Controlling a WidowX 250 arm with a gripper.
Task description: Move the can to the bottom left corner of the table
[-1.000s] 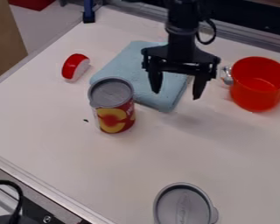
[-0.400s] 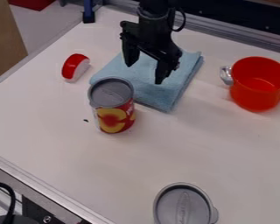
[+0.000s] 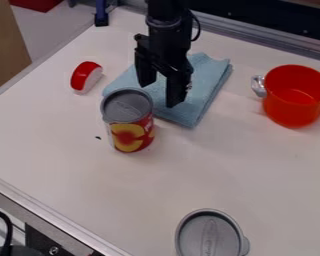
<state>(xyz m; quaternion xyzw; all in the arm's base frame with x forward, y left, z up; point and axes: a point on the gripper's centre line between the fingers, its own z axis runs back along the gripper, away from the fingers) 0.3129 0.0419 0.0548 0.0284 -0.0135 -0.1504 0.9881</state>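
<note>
Can [image 3: 128,121] stands upright left of centre, touching or just beside the blue cloth; a clumsy descent could topple it. Claw [image 3: 158,92], fingers apart and empty, hangs over the cloth [image 3: 201,82], which stray fingertips might snag.

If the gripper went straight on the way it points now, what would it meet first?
Pointing downward, the gripper would probably meet the blue cloth first. The can appears very close, though, and depth is unclear, so its rim might be touched instead.
</note>
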